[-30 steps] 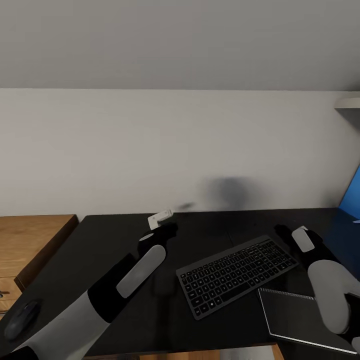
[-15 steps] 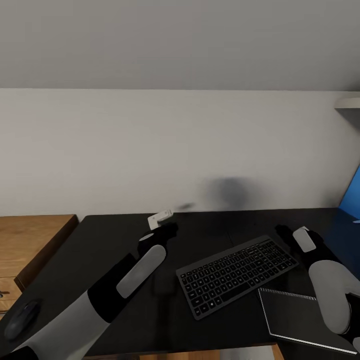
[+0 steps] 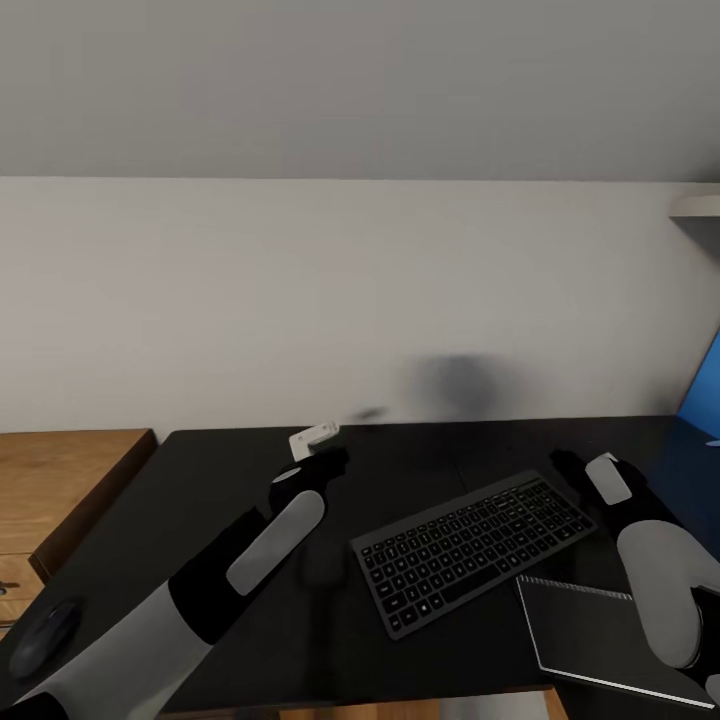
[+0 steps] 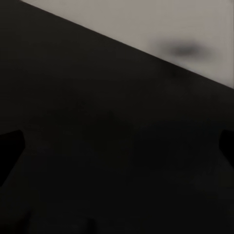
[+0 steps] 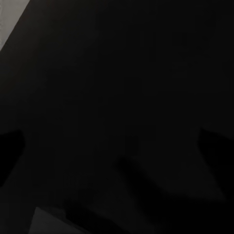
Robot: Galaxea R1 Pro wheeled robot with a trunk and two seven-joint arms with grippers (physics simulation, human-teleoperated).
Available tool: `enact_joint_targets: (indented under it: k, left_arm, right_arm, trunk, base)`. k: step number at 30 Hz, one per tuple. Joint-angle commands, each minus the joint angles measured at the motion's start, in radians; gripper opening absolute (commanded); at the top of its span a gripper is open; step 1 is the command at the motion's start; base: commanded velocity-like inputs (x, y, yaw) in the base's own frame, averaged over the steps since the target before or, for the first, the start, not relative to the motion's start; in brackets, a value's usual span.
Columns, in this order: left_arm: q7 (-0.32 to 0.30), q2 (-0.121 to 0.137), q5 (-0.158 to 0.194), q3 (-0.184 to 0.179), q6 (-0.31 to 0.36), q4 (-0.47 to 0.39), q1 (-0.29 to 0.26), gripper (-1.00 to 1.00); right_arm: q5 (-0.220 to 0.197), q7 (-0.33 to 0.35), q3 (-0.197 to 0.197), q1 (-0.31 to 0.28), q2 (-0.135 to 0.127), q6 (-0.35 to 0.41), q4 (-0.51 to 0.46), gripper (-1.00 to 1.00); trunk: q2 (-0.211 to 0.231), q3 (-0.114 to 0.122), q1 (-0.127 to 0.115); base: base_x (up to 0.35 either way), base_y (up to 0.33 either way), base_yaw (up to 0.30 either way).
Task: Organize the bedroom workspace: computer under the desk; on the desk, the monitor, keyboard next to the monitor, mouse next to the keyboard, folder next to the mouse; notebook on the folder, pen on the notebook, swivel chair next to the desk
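The left gripper [image 3: 335, 458] hovers over the far middle of the desk [image 3: 200, 500], its dark tip hard to separate from the black top; in the left wrist view two dark finger edges sit wide at the frame's sides, so its jaws read as spread apart with nothing between them. The small white, boxy piece at it is part of the left gripper's wrist. The left arm [image 3: 250, 545] runs back toward the near left, a rounded black sleeve with smooth grey panels. The right gripper [image 3: 565, 465] rests just past the far right corner of the keyboard [image 3: 475, 545]; the right wrist view is nearly all black, with faint dark shapes at both sides suggesting parted fingers, but whether it is apart or together cannot be told. The keyboard is a flat, dark rectangle with rows of small keys, lying at an angle on the desk's centre right. Near it, on the right, a dark notebook [image 3: 600, 640] with a spiral edge lies flat, partly covered by the right arm [image 3: 655, 590] and cut off by the frame. A rounded black mouse [image 3: 45, 635] sits at the desk's near left edge. A blue sliver of the monitor [image 3: 705, 395] is cut off at far right. A wooden cabinet [image 3: 60, 480] stands to the left of the matte desk.
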Motion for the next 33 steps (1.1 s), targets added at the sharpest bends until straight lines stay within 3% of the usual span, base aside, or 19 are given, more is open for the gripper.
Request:
enact_joint_targets:
  k: [1,33]
  left_arm:
    - [0.006,0.001,0.001,-0.001,0.008,-0.001,-0.001,1.0]
    - [0.006,0.003,0.003,-0.002,0.008,0.0,-0.001,1.0]
  right_arm:
    - [-0.018,-0.008,-0.002,0.0,0.0,0.004,0.047,1.0]
    - [-0.015,-0.01,-0.001,0.0,0.0,-0.002,0.047,1.0]
  trunk:
    - [0.0,-0.001,0.0]
    - [0.0,-0.001,0.0]
  base:
    - [-0.026,0.005,0.0]
    - [-0.032,0.003,0.0]
